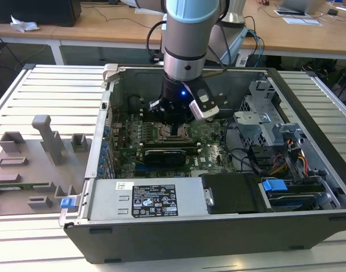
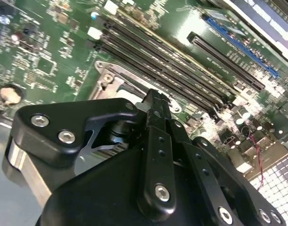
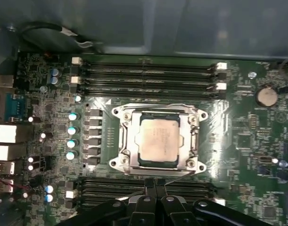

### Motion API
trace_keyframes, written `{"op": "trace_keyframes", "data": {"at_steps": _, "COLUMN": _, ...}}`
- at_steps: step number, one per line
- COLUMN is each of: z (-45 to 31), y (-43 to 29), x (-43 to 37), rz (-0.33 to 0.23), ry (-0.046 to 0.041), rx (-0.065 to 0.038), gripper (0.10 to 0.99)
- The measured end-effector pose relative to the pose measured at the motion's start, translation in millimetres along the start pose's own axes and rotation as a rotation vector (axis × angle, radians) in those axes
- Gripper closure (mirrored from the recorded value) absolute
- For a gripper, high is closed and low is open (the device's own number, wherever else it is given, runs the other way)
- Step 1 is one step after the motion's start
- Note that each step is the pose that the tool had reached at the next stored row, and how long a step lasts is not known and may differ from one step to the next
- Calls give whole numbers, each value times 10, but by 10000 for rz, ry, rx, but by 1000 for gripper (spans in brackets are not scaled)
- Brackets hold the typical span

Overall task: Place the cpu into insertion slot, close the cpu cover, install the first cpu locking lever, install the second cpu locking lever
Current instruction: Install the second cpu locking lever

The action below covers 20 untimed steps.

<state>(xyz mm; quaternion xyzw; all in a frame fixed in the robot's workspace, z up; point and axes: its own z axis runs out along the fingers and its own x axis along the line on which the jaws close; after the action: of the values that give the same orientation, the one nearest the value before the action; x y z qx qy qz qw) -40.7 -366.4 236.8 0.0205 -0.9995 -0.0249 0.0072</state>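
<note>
The cpu [image 3: 157, 140], a silvery square chip, lies in the insertion slot [image 3: 116, 113] on the green motherboard. The cpu cover [image 3: 129, 141], a dark-silver frame, lies flat around it, and the chip shows through its window. My gripper [image 3: 156, 182] is shut with nothing between its black fingers, and their tips hang just off the socket edge that faces the nearer memory slots. In the second wrist view the gripper [image 2: 154, 98] points down at the socket's corner [image 2: 106, 77]. In the exterior view the gripper [image 1: 174, 126] reaches down into the open case over the socket [image 1: 171, 134]. I cannot tell how the locking levers stand.
Long black memory slots [image 3: 148, 75] flank the socket on two sides. A row of capacitors [image 3: 72, 134] stands beside it. The case walls [image 1: 105, 124], the power supply [image 1: 150, 201], the drive cage [image 1: 263, 113] and cables [image 1: 286, 164] hem in the arm. A grey fixture [image 1: 42, 153] lies at the exterior view's left.
</note>
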Motion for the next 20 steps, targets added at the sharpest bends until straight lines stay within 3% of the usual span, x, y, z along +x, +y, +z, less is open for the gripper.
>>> {"op": "trace_keyframes", "data": {"at_steps": 6, "z": 92, "y": -33, "x": 136, "rz": -6, "ry": -1, "rx": -5, "gripper": 980}}
{"op": "trace_keyframes", "data": {"at_steps": 8, "z": 132, "y": -63, "x": 230, "rz": -31, "ry": 2, "rx": -3, "gripper": 980}}
{"op": "trace_keyframes", "data": {"at_steps": 13, "z": 203, "y": -67, "x": 341, "rz": -259, "ry": 14, "rx": 1, "gripper": 980}}
{"op": "trace_keyframes", "data": {"at_steps": 20, "z": 286, "y": -24, "x": 403, "rz": -741, "ry": 36, "rx": -23, "gripper": 980}}
